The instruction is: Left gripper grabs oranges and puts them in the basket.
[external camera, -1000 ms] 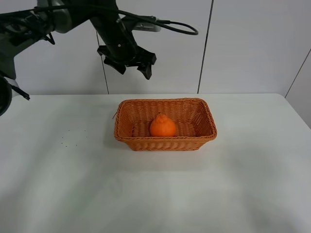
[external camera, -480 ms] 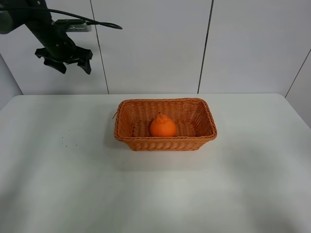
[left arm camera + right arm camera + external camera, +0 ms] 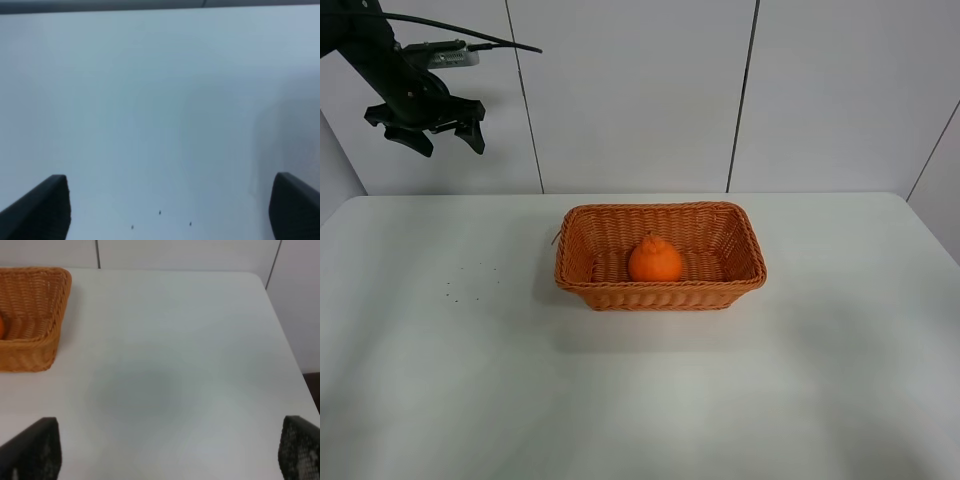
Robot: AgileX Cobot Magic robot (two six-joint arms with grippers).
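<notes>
While the left gripper (image 3: 448, 141) hangs high above the counter's (image 3: 440, 350) left rear, fingers apart and empty, the orange (image 3: 654, 260) sits inside the basket (image 3: 660, 209) at mid-counter. The right gripper (image 3: 167, 445) is spread too.

The knobby orange citrus fruit (image 3: 654, 261) is sitting in the rectangular brown wicker basket (image 3: 661, 296), which is resting centrally on the white desk (image 3: 470, 380).

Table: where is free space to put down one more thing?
The table is bare left of the basket, apart from tiny specks, right of it and along the front. Only the basket is occupied: the orange lies inside.
</notes>
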